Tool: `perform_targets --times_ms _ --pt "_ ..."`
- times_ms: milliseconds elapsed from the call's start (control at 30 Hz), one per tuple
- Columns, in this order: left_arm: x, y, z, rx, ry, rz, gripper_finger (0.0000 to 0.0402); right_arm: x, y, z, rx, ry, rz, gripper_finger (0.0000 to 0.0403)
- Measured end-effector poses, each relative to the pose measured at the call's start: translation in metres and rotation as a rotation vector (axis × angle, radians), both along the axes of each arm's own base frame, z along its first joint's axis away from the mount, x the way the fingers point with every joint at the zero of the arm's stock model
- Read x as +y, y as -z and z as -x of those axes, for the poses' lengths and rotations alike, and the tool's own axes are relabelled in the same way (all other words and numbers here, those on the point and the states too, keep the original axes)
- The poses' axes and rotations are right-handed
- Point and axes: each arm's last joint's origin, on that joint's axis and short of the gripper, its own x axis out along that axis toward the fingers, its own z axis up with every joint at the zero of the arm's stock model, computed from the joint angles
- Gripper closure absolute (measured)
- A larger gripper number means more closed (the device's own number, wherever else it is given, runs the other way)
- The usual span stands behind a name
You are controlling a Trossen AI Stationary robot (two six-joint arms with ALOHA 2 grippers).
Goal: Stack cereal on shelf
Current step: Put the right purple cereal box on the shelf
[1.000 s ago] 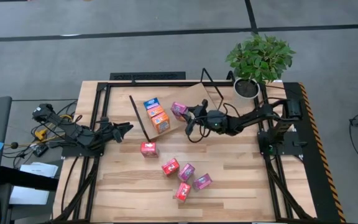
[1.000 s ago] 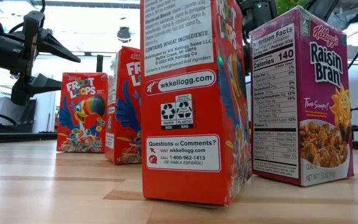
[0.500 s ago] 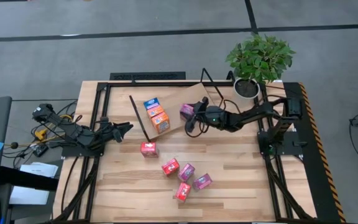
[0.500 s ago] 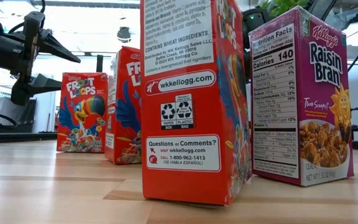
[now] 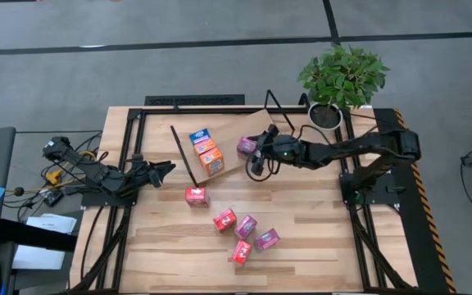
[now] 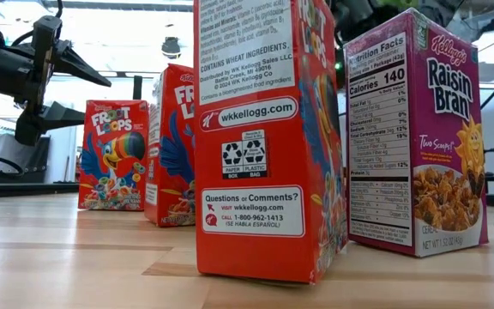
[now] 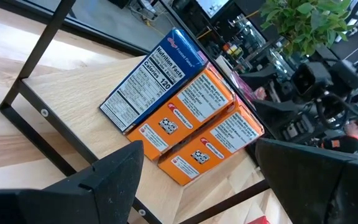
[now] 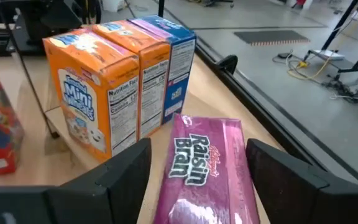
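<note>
A slatted wooden table (image 5: 318,238) on a grey floor fills my overhead feed, a potted plant (image 5: 341,78) at its far right corner. The shelf (image 5: 240,139) lies tilted just beside the plant's pot, toward the table's middle. On it I see a row of three boxes, one blue box (image 5: 199,136) and two orange boxes (image 5: 210,157), and nearer the plant the purple Raisin Bran box (image 5: 247,147) with my right gripper (image 5: 257,157) against it. My left gripper (image 5: 161,170) waits well away from the plant, beyond the shelf's far end. Five loose boxes (image 5: 240,233) sit on the bare table in front of the shelf.

The table-level camera gives me only loose Froot Loops and Raisin Bran boxes up close.

My left wrist feed has its fingers (image 7: 114,180) spread wide, nothing between them.

On my right wrist feed the fingers (image 8: 120,168) flank the purple box (image 8: 204,165) standing upright beside the orange ones; I cannot tell whether they are clamping it or have let go.

I judge these boxes light, thin-walled and easily crushed, with slick printed faces. I would take one across its narrow sides, squeezing gently.
</note>
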Motion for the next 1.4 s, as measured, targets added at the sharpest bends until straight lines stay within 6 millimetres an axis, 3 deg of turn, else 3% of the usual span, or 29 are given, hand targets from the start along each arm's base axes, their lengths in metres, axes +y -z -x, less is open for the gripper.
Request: perform_targets --times_ms 300,667,1000,1200,1400 --pt "0.000 0.000 0.000 0.000 0.000 -0.001 0.0101 -0.005 -0.035 0.002 0.150 -0.026 0.013 0.0107" --pt "0.000 0.000 0.000 0.001 0.001 -0.001 0.0101 -0.016 -0.061 0.001 0.242 -0.030 -0.082 0.0105" --pt "0.000 0.000 0.000 0.001 0.001 -0.001 0.0101 -0.021 -0.090 0.000 0.256 -0.055 -0.121 0.0036" --pt "0.000 0.000 0.000 0.001 0.001 -0.001 0.0101 -0.019 -0.089 -0.001 0.279 -0.069 -0.108 0.0023" --pt "0.000 0.000 0.000 0.002 0.002 -0.003 0.0101 -0.016 -0.072 -0.015 0.321 -0.088 -0.112 0.0032"
